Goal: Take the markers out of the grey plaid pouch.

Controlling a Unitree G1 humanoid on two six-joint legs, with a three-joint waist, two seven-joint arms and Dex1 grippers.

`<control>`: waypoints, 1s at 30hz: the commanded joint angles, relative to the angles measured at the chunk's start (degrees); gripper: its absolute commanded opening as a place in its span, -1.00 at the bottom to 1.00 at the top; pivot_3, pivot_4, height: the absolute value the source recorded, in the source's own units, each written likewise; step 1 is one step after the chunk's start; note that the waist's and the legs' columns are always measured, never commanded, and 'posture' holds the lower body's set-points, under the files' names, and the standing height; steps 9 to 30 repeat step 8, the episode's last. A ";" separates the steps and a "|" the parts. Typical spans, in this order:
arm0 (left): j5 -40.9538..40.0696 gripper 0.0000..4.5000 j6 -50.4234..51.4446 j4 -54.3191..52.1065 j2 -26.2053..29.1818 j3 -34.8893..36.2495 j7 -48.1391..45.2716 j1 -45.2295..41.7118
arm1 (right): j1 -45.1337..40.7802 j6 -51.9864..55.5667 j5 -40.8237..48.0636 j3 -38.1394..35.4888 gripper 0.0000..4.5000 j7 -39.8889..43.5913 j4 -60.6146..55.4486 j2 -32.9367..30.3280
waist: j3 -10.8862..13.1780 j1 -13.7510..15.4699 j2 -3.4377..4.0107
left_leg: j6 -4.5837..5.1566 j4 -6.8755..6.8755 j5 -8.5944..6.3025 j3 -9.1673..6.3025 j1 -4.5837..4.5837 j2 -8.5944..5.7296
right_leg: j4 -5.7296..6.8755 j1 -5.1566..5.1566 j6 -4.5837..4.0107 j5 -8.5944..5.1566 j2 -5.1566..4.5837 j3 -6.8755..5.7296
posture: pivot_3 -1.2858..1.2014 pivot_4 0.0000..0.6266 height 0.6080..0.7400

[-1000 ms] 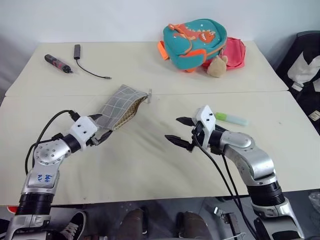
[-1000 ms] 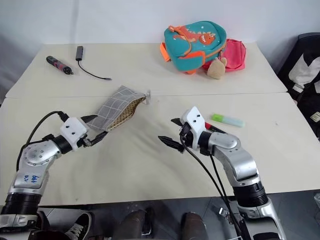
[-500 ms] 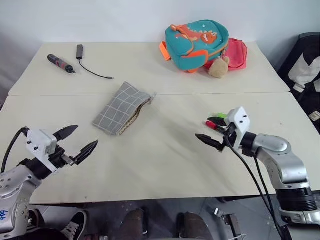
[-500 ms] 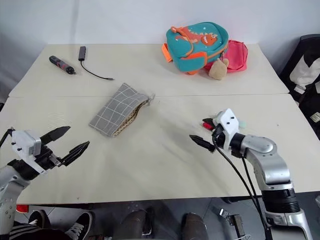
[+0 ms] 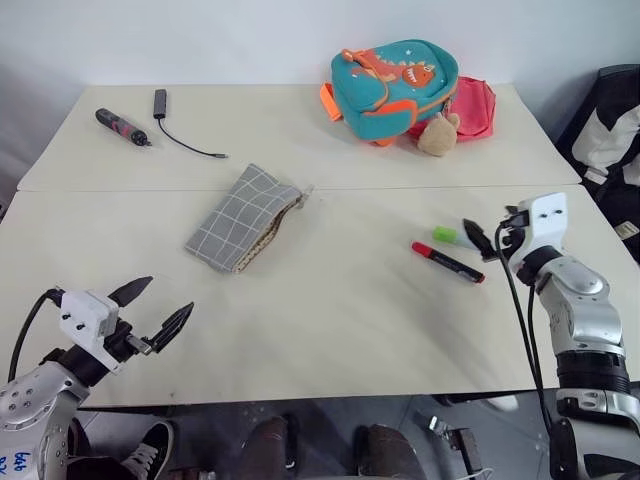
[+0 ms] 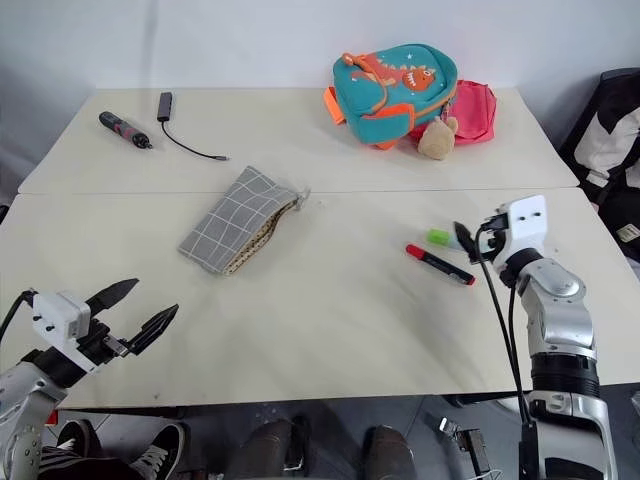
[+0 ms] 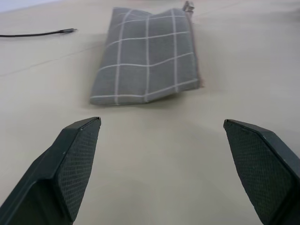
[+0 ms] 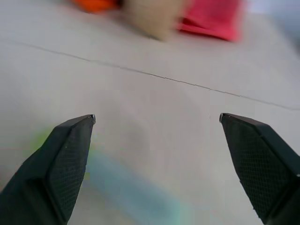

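Left gripper (image 5: 158, 310) low at the near left edge of the cream table (image 5: 330, 330), pointing level and forward, two black fingers spread wide, nothing between them; in the left wrist view the checkered finger pads (image 7: 77, 161) far apart with the pouch ahead of them. Right gripper (image 6: 470, 240) at the right side of the table, arm bent up from below, fingers also spread and empty, just beside the green marker. Compared with one second ago: left gripper then at the pouch, with the pouch end raised from the table, now drawn back toward the near edge and well apart from it; pouch now flat on the table. Right gripper then near the table middle, over the red marker, now swung out to the right, red marker uncovered, green marker partly covered. Flat rectangular grey plaid fabric pouch (image 5: 240, 217) with thin white grid lines, lying diagonal left of centre, brown dotted lining visible along the open edge, small clear zipper ring at its far corner. Slim red marker with black body (image 5: 447, 262) lying free on the table right of centre, outside the pouch. Shorter light green marker with pale body (image 5: 450, 236) just behind it, near the right gripper's fingers. At the far side: teal fabric backpack with orange dinosaur (image 5: 392, 86), pink bag (image 5: 472, 106) behind it, dark maroon pen-shaped tool (image 5: 119, 126) and thin black cable (image 5: 185, 142) at far left.
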 commanded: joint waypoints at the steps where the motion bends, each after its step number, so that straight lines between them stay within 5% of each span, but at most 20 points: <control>1: -0.39 0.99 0.02 -2.96 0.00 -0.44 -0.30 0.59 | -1.59 -3.30 1.00 -4.61 0.98 -4.21 3.45 -0.59 | 0.00 -0.12 0.00 | 0.00 0.00 0.00 -0.01 0.00 0.04 | 0.00 0.02 0.00 0.00 0.00 0.01 | 0.03 -0.52 1.00; 30: 0.28 0.99 -0.83 -2.46 0.68 -2.19 -2.05 -0.56 | -0.25 -6.10 1.83 -6.40 0.98 -7.21 5.37 1.53 | 0.00 -0.25 0.01 | 0.00 0.00 0.01 0.02 0.02 0.06 | 0.01 0.02 0.00 0.00 0.03 0.01 | 0.03 -0.52 1.00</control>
